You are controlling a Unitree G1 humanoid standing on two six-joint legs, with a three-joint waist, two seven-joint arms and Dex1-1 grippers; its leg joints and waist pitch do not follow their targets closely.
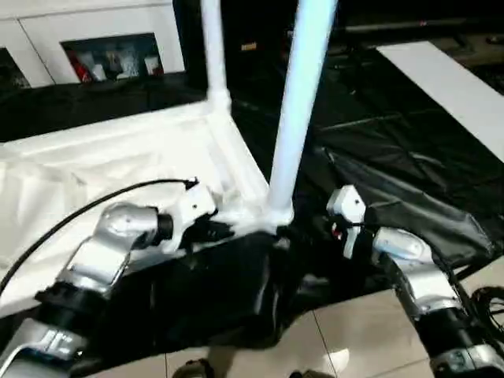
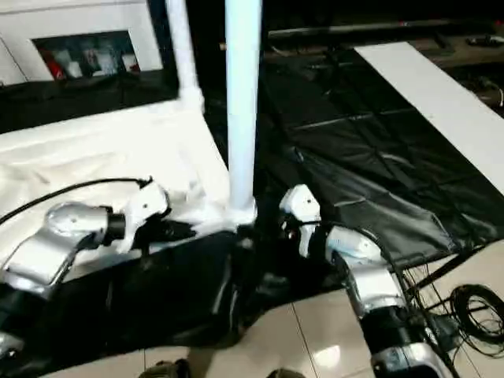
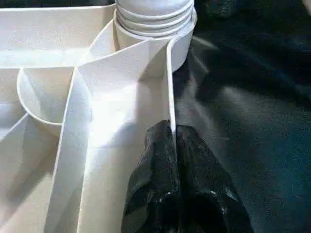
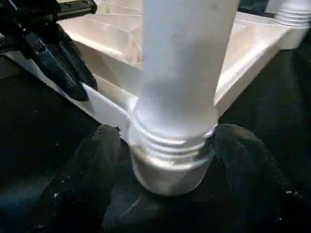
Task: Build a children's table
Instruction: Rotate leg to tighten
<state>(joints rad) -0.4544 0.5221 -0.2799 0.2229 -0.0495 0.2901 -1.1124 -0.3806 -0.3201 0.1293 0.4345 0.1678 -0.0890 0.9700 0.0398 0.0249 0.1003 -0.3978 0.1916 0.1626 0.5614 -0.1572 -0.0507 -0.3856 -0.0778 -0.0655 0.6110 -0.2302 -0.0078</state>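
The children's table top (image 1: 118, 165) lies upside down on the black sheet, ribbed underside up. One white leg (image 1: 295, 110) stands upright in the near corner socket (image 4: 167, 170). Another leg (image 1: 213, 47) stands in the far corner. My left gripper (image 3: 172, 127) is shut on the thin rim wall (image 3: 170, 73) of the top, just beside the near leg. Its dark fingers (image 4: 68, 73) also appear in the right wrist view. My right gripper (image 4: 167, 145) is open, one black finger (image 4: 92, 179) on each side of the near leg's threaded base.
A black-sheeted table (image 1: 394, 157) carries the work and ends near me over tiled floor (image 1: 346, 331). A white glass-door cabinet (image 1: 94, 47) stands at the back left. A long white board (image 1: 449, 87) lies at the right. Cables (image 2: 472, 307) lie on the floor at right.
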